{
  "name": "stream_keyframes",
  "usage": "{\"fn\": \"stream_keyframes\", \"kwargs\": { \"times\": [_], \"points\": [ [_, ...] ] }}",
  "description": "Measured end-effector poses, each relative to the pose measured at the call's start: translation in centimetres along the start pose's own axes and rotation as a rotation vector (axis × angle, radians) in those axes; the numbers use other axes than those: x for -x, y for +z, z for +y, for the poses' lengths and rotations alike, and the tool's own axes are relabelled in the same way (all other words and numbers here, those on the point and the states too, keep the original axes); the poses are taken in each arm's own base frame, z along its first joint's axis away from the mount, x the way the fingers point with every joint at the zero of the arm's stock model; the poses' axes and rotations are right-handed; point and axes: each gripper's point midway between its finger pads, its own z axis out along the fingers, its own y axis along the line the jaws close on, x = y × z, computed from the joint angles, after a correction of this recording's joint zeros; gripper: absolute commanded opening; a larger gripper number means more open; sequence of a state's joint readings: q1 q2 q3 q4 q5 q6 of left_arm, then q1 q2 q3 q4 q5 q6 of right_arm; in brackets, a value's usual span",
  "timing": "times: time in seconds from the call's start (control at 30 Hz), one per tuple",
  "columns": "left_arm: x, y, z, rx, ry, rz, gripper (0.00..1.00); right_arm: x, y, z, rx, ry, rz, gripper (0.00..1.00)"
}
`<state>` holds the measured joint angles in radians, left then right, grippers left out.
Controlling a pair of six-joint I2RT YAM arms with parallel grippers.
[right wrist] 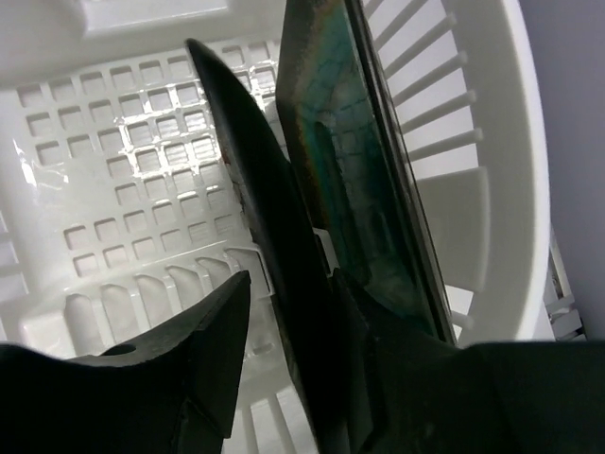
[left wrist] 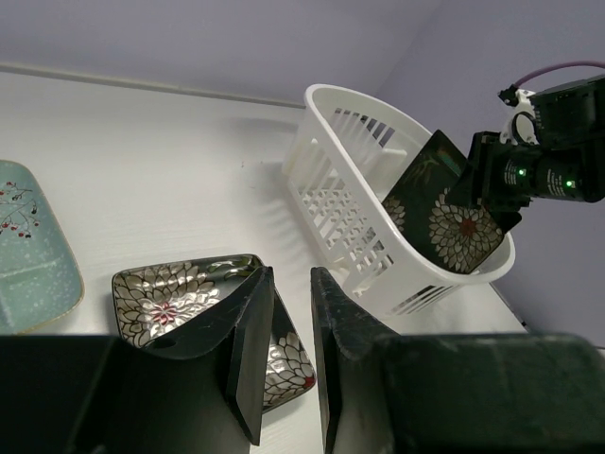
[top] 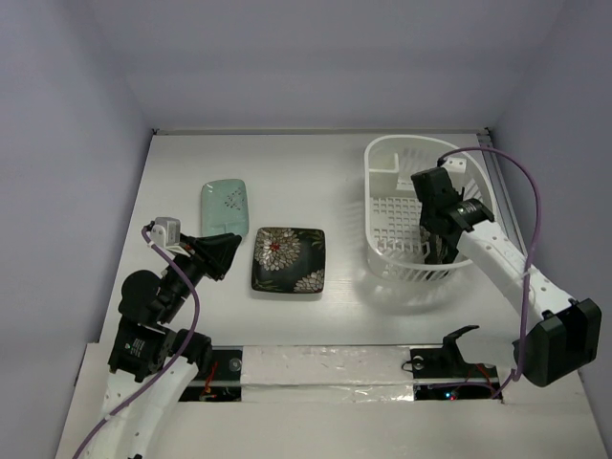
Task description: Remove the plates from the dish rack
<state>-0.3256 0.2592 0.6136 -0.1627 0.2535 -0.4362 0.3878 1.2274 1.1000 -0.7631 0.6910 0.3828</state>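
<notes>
The white dish rack (top: 387, 163) stands at the right. A black flowered plate (right wrist: 248, 161) and a teal-centred plate (right wrist: 364, 180) stand on edge inside it. My right gripper (right wrist: 291, 284) is open and reaches into the rack, one finger on each side of the black plate; the left finger (right wrist: 194, 359) is clear of it. This plate also shows in the left wrist view (left wrist: 454, 227). Another black flowered plate (top: 288, 259) and the mint plate (top: 224, 203) lie flat on the table. My left gripper (top: 225, 253) is slightly open and empty, just left of the flat flowered plate (left wrist: 161, 303).
The rack's small corner compartment (top: 385, 178) is at its far left. The table's back wall runs behind the rack, and the right wall is close beside it. A taped strip (top: 335, 368) crosses the near edge between the arm bases.
</notes>
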Motion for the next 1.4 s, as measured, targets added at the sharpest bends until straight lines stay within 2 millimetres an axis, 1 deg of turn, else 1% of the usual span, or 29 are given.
{"fn": "stream_keyframes", "kwargs": {
  "times": [0.17,0.2,0.23,0.3,0.33,0.47,0.67,0.83,1.0,1.13,1.27,1.33,1.4],
  "points": [
    [0.0,0.0,0.0,0.000,0.000,0.000,0.20,-0.5,0.4,0.5,0.011,-0.019,0.023,0.28],
    [0.0,0.0,0.0,0.000,0.000,0.000,0.20,-0.5,0.4,0.4,0.008,-0.025,0.022,0.26],
    [0.0,0.0,0.0,0.000,0.000,0.000,0.20,-0.5,0.4,0.3,0.004,-0.039,0.024,0.20],
    [0.0,0.0,0.0,0.000,0.000,0.000,0.20,-0.6,0.4,0.1,-0.003,-0.053,0.025,0.16],
    [0.0,0.0,0.0,0.000,0.000,0.000,0.20,-0.6,0.4,0.0,-0.004,-0.057,0.025,0.10],
    [0.0,0.0,0.0,0.000,0.000,0.000,0.20,-0.5,0.4,-0.1,-0.005,-0.083,0.025,0.00],
    [0.0,0.0,0.0,0.000,0.000,0.000,0.20,-0.5,0.3,-0.4,-0.009,-0.120,0.028,0.00],
    [0.0,0.0,0.0,0.000,0.000,0.000,0.20,-0.3,-0.2,-1.0,-0.018,-0.161,0.039,0.00],
    [0.0,0.0,0.0,0.000,0.000,0.000,0.20,0.6,-1.0,-1.4,-0.035,-0.209,0.025,0.00],
    [0.0,0.0,0.0,0.000,0.000,0.000,0.20,1.8,-1.7,-1.5,-0.053,-0.231,-0.001,0.00],
    [0.0,0.0,0.0,0.000,0.000,0.000,0.20,3.5,-2.6,-1.5,-0.049,-0.209,-0.040,0.00],
    [0.0,0.0,0.0,0.000,0.000,0.000,0.20,4.7,-3.4,-1.5,-0.031,-0.178,-0.072,0.00],
    [0.0,0.0,0.0,0.000,0.000,0.000,0.20,6.1,-4.7,-1.5,-0.003,-0.141,-0.114,0.00]
  ]
}}
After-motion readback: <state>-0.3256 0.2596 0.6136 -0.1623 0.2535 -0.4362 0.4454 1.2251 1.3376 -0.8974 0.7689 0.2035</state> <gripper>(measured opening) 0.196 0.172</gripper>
